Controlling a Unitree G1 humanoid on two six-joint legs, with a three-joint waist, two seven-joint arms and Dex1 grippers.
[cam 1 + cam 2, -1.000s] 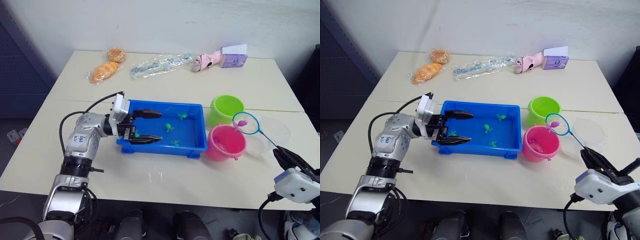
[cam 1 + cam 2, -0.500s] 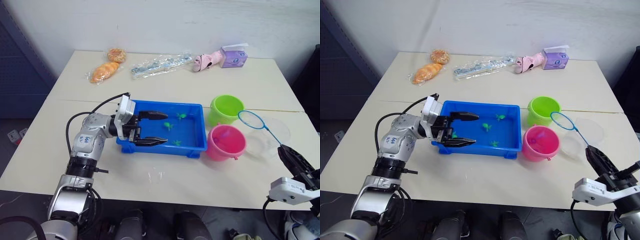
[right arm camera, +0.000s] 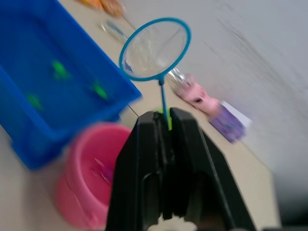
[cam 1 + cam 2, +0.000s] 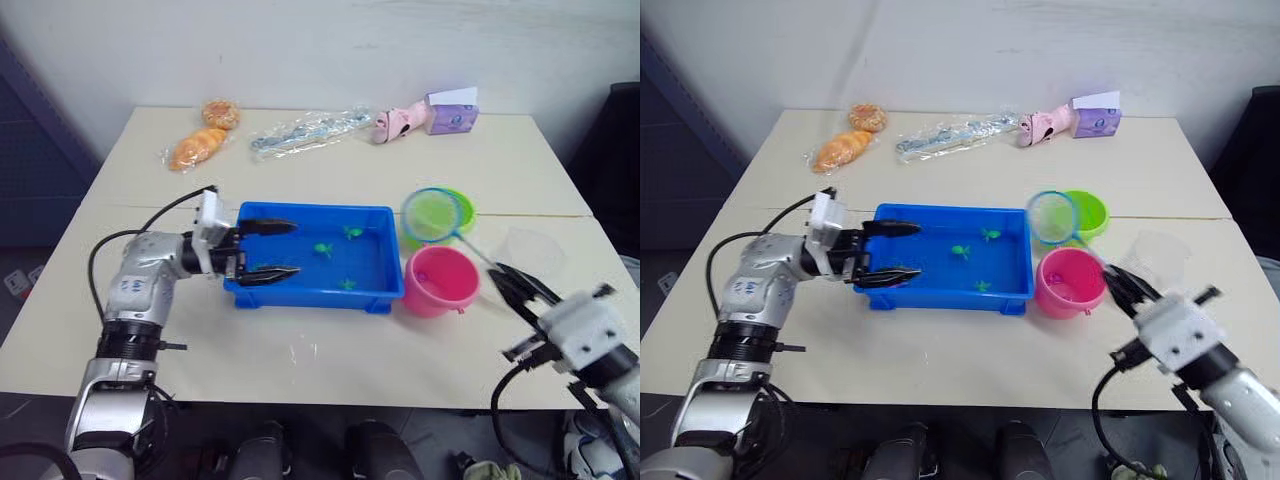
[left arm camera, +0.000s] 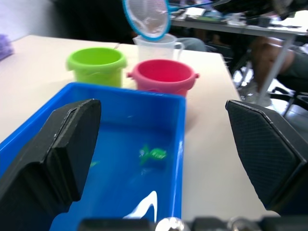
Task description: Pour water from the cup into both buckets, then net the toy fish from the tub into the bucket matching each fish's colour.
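The blue tub (image 4: 300,297) lies mid-table with four green toy fish (image 4: 322,249) in its water. My left gripper (image 4: 268,250) is open over the tub's left end, its fingers (image 5: 67,144) wide apart and holding nothing. My right gripper (image 4: 512,284) is shut on the net's thin handle. The net (image 4: 432,215) looks empty and hovers over the lime green bucket (image 4: 462,206), near the tub's right end. The pink bucket (image 4: 440,282) stands in front of the green one, with something pink inside (image 3: 99,167). The clear cup (image 4: 530,250) stands right of both buckets.
Along the table's far edge lie two wrapped breads (image 4: 192,150), a clear plastic bag (image 4: 305,130), a pink toy (image 4: 395,122) and a purple box (image 4: 452,113). The table's front edge (image 4: 330,400) runs well below the tub.
The net held a pink fish over the pink bucket a second ago, then looked empty. It has since swung left to above the green bucket. The left gripper stays at the tub; the camera shifted.
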